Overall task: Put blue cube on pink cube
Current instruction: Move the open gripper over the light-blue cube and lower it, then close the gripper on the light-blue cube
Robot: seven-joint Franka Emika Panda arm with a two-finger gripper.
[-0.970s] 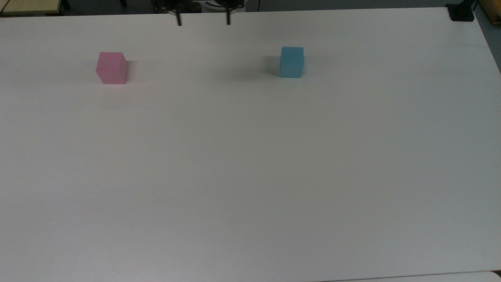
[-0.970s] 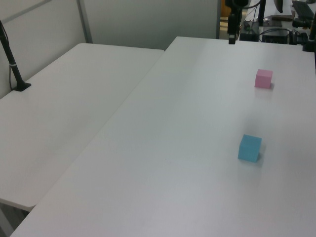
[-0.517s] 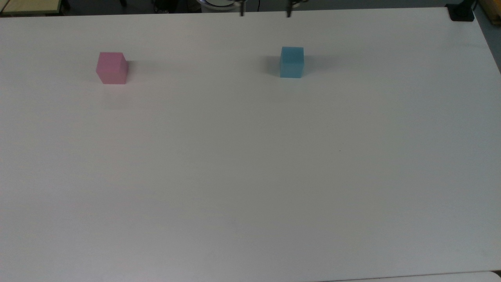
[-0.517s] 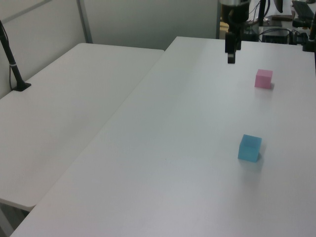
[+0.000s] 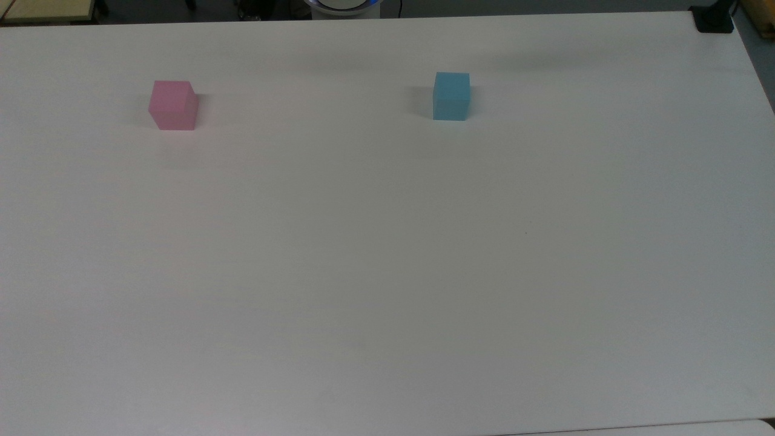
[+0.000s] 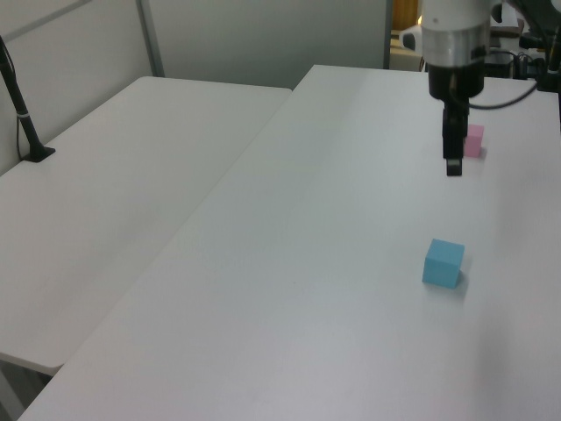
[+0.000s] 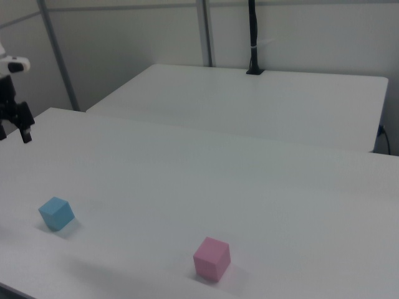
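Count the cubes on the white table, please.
2. The pink cube sits near the top view's left; the blue cube sits apart, right of centre. Both rest on the table; nothing appears hidden.

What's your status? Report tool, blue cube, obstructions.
Tool open, empty, above the table. Blue cube on the table, ungrasped, well apart from pink cube. Nothing between the cubes.

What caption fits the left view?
Robot gripper hovers high up, with small pale-pink cube and small light-blue cube on white table.
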